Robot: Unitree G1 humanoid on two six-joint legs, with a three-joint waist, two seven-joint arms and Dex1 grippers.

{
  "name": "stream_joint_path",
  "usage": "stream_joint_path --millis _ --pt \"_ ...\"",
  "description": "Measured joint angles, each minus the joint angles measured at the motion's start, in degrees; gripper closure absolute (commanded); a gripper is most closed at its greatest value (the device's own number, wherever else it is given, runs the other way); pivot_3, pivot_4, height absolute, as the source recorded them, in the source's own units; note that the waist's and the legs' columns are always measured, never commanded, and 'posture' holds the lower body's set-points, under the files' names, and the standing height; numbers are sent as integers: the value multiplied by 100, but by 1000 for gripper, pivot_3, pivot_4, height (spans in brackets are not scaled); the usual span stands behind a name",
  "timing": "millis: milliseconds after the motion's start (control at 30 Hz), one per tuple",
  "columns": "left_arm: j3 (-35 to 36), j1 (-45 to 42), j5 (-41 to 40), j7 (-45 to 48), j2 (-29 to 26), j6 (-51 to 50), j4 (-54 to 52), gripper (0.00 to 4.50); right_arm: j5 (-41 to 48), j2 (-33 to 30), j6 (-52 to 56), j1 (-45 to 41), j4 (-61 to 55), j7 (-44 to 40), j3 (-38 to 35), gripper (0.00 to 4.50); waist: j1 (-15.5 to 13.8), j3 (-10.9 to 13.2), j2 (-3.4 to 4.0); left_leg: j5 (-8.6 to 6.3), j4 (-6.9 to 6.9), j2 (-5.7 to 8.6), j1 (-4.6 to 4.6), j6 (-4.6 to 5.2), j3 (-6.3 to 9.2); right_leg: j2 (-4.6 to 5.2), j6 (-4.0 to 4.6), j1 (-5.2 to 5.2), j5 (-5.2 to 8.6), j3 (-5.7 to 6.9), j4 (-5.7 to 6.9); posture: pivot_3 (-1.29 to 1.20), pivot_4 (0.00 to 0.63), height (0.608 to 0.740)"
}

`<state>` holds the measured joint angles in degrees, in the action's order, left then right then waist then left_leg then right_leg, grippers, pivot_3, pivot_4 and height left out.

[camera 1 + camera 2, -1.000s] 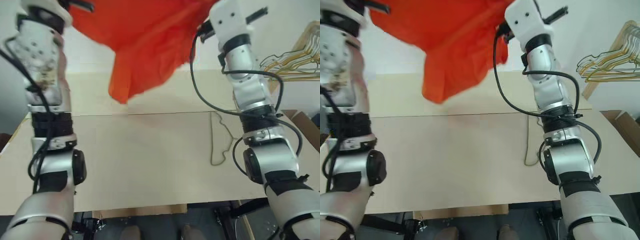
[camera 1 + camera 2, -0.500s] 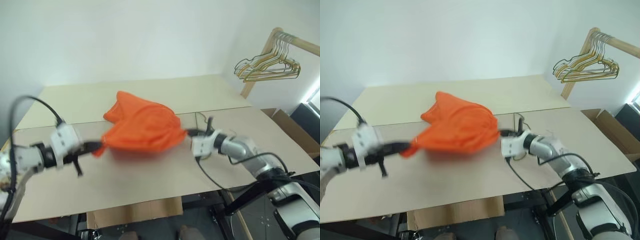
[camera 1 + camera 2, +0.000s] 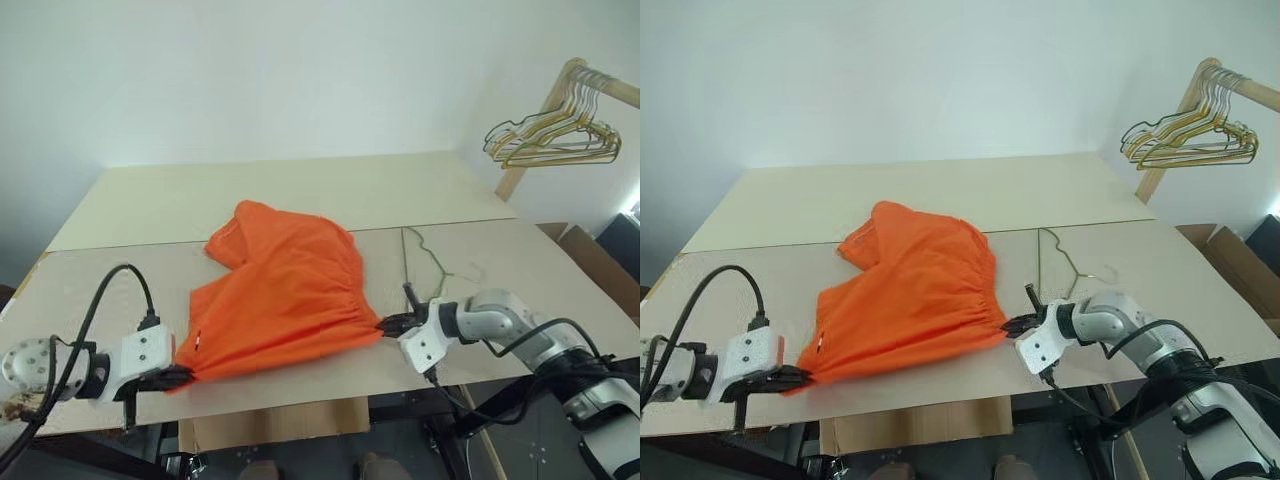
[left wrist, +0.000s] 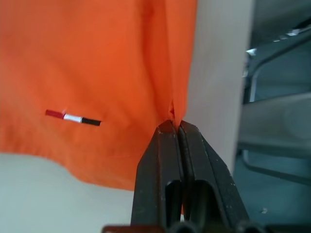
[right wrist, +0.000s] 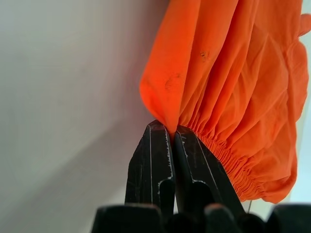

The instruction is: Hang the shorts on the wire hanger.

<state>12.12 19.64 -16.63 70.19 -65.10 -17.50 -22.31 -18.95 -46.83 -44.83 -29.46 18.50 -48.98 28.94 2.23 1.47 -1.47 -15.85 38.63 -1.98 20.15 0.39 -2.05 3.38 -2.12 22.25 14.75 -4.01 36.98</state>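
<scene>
The orange shorts lie spread on the pale tabletop, their gathered elastic waistband running along the right side and the legs reaching toward the left. The left gripper, low over the front edge at the left, has its two black fingers clamped together on the near corner of a leg hem; the left wrist view shows a fold of orange fabric pinched between the tips, beside a small red, white and black tag. The right gripper is likewise clenched on the near end of the waistband, the cloth bunching into pleats just past its fingers. The thin wire hanger lies flat on the table just to the right of the shorts, behind the right gripper, apart from the fabric. A bunch of gold and dark hangers hangs from a wooden rack at the far right.
</scene>
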Motion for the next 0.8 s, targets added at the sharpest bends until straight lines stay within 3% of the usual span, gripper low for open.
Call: stream_joint_path --millis 100,167,267,567,667,700,800 --pt "0 147 -16 58 -39 -94 -141 4500 6 1 -33 2 2 -137 0 4482 8 0 1 0 0 0 -4 0 1 -1 4 0 2 0 5 62 0 740" --pt "0 150 64 -9 -16 -122 -144 4500 43 2 -72 6 0 -237 0 3924 -3 0 0 0 0 0 -5 0 1 -2 4 -1 2 1 6 68 0 740" --pt "-3 132 147 -110 48 -97 -49 3871 312 1 38 106 -106 -499 -3 3068 -21 0 0 0 0 1 -3 0 1 -1 4 -1 2 1 5 67 0 740" --pt "409 300 96 215 -35 -107 -34 1041 1179 -533 642 369 -693 -1414 -145 0 -141 4 -3 -2 1 -1 -1 3 -1 1 8 3 5 2 3 68 0 740" --pt "1028 459 83 481 -193 -179 16 40 1836 -719 1182 431 -888 -1590 -604 0 -148 6 -1 -1 1 -2 -3 3 -2 2 19 2 11 3 4 69 0 740" --pt "1188 484 85 526 -216 -179 58 15 2033 -751 1501 430 -981 -1602 -775 0 -145 6 -1 -1 1 -2 -5 3 -2 1 21 1 13 2 4 70 0 740" --pt "1629 390 -26 627 -210 -329 105 15 2690 -753 3750 159 -1210 -1590 -1259 0 -141 7 -1 -1 2 -5 -4 3 -2 0 26 2 14 3 4 72 0 740"
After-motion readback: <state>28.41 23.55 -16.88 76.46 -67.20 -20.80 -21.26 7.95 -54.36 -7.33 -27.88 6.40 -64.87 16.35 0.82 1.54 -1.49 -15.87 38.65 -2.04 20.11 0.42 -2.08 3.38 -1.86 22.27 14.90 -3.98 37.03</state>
